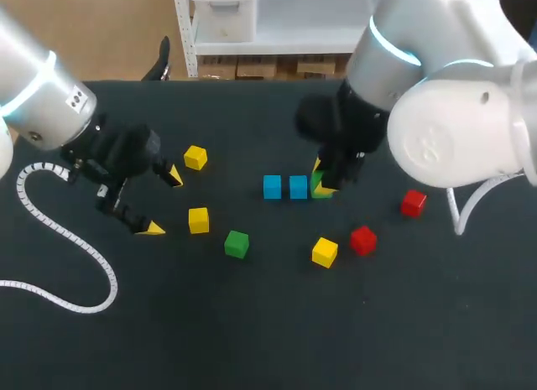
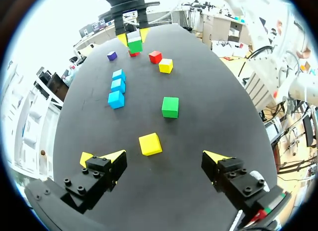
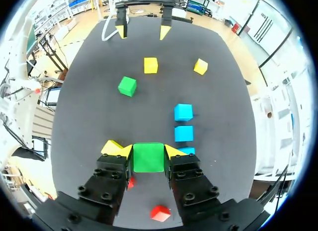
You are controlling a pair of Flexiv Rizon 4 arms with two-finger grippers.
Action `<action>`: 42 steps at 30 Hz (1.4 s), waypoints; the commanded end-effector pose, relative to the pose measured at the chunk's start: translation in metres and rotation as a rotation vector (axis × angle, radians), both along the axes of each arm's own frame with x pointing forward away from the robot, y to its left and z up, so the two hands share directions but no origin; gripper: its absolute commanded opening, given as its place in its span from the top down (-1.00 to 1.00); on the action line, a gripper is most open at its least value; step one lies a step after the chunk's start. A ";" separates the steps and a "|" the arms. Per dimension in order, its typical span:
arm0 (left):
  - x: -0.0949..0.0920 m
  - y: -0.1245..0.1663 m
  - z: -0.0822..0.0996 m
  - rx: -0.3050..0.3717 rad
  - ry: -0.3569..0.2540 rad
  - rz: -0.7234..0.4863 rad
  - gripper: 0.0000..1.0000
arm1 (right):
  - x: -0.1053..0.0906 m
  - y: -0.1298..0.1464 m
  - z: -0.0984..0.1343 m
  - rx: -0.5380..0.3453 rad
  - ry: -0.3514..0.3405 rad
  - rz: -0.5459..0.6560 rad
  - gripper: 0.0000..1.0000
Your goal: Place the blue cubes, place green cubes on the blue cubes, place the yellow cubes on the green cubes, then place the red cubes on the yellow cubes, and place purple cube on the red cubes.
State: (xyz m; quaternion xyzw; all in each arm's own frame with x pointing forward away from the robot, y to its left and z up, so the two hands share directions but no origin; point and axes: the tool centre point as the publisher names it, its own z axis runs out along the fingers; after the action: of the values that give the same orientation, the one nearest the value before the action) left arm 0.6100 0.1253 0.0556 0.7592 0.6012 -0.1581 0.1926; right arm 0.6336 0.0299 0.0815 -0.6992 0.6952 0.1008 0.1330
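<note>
White arms (image 1: 457, 130), black tools (image 1: 162, 203) tipped yellow, ribbed white cable (image 1: 52, 228).

Frame centre: first cube (image 1: 272, 187) left of second cube (image 1: 298, 187), side by side. At the row's right end: right gripper (image 1: 322, 182), third cube (image 3: 148, 157) between its fingers.
Left: left gripper (image 1: 163, 203); to its right, fourth cube (image 1: 195, 158) above fifth cube (image 1: 198, 220).
Lower centre: sixth cube (image 1: 237, 243).
Lower right: seventh cube (image 1: 324, 252) beside eighth cube (image 1: 362, 239); ninth cube (image 1: 413, 203) farther right.
</note>
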 end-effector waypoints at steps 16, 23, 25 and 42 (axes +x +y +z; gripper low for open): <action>0.001 0.001 -0.001 -0.004 0.000 -0.004 -1.00 | 0.054 0.003 -0.032 -0.030 -0.025 0.006 1.00; 0.001 0.001 -0.001 -0.004 0.000 -0.004 -1.00 | 0.066 0.001 -0.041 -0.039 -0.046 -0.002 1.00; 0.001 0.001 -0.001 -0.004 0.000 -0.004 -1.00 | 0.068 0.001 -0.042 -0.037 -0.047 -0.002 1.00; 0.001 0.001 -0.001 -0.004 0.000 -0.004 -1.00 | 0.073 0.008 -0.049 -0.031 -0.038 0.017 1.00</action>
State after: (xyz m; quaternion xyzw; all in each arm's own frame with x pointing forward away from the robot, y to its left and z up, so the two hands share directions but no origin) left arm 0.6099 0.1251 0.0557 0.7592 0.6013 -0.1581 0.1925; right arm 0.7039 0.0372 0.0331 -0.7080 0.6888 0.0756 0.1363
